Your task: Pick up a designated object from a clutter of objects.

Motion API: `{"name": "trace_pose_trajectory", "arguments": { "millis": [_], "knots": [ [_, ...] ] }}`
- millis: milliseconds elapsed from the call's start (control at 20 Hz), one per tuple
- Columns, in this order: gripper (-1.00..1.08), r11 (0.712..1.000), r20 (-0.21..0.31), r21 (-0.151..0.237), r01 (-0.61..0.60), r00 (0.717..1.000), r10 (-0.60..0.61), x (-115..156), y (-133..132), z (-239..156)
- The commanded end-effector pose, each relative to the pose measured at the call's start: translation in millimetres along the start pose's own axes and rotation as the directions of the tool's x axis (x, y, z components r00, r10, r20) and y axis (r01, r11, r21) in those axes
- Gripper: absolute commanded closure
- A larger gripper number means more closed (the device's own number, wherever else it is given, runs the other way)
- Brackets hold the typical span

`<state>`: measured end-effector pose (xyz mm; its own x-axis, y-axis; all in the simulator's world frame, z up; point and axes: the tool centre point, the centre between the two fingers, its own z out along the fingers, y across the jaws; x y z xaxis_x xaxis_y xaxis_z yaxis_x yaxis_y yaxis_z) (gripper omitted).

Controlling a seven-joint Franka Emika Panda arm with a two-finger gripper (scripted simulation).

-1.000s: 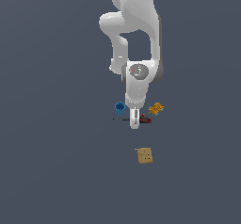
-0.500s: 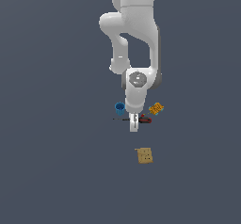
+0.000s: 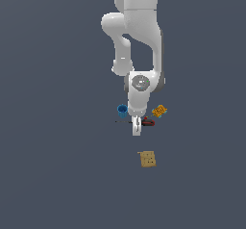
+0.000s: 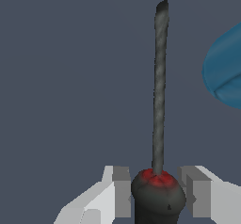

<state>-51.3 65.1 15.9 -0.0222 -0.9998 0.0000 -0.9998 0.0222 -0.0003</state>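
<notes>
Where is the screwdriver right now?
In the exterior view the screwdriver lies on the floor under the gripper, between the blue cup and the orange piece. The wrist view shows its handle between the gripper's open fingers.

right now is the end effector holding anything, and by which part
Not yet, it seems. The end effector straddles the screwdriver at its handle, fingers either side with small gaps showing.

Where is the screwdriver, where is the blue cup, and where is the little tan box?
screwdriver (image 4: pixel 159 91), wrist view, on the middle of its thin dark shaft.
blue cup (image 3: pixel 122 110), exterior view, on its side wall.
tan box (image 3: pixel 147 159), exterior view, on its dotted top face.
</notes>
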Motion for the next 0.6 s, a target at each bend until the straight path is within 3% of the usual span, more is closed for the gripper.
{"name": "trace_pose_trajectory", "arguments": {
  "millis": [0, 550],
  "knots": [
    [1.08, 1.000, 0.000, 0.000, 0.000, 1.000, 0.000, 0, 0, 0],
    [1.08, 1.000, 0.000, 0.000, -0.001, 1.000, 0.001, 5, 2, -10]
  ]
}}
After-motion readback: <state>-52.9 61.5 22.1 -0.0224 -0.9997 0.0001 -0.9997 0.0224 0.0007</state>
